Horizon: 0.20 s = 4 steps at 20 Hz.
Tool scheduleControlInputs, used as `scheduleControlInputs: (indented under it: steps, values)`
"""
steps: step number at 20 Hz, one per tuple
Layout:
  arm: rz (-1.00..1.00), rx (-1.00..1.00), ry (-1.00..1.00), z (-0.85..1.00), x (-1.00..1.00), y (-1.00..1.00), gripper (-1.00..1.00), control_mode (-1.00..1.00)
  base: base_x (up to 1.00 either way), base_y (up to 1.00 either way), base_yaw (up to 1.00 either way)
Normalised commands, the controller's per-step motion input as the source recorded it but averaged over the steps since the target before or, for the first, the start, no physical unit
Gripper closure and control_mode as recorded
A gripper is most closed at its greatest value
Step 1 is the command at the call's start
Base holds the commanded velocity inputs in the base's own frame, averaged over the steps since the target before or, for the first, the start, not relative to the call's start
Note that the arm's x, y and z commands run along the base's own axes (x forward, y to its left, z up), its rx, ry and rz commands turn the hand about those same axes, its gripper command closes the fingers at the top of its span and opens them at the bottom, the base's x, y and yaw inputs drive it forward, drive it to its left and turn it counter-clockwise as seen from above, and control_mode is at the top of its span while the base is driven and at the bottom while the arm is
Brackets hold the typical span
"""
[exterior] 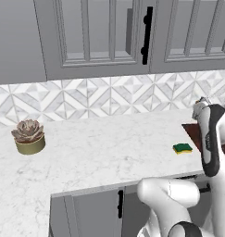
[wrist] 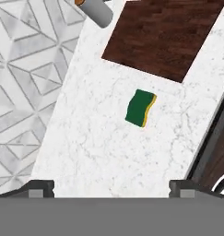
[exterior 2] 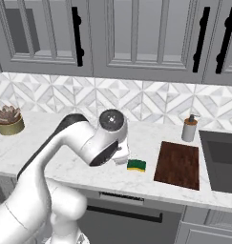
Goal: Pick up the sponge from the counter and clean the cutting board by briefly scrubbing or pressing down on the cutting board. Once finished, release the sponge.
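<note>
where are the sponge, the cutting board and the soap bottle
sponge (wrist: 141, 108): hand view, on its green top.
cutting board (exterior 2: 177, 164): right base view, middle of its dark wood face.
soap bottle (exterior 2: 189, 129): right base view, on its grey body below the pump.

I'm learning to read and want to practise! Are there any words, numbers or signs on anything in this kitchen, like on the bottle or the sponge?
None: there are no words, numbers or signs to read here.
The soap bottle is plain, with no label.
The sponge is plain green and yellow.
The cutting board shows wood grain, nothing written.
The plant pot and the counter carry no writing either.
</note>
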Motion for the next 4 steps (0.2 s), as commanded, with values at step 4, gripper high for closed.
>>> scheduleControlInputs:
  steps: [4]
  values:
    - [0.18, -0.23, -0.57, 1.0, -0.74, 0.76, -1.0, -1.0, 0.0, 0.0, 0.0]
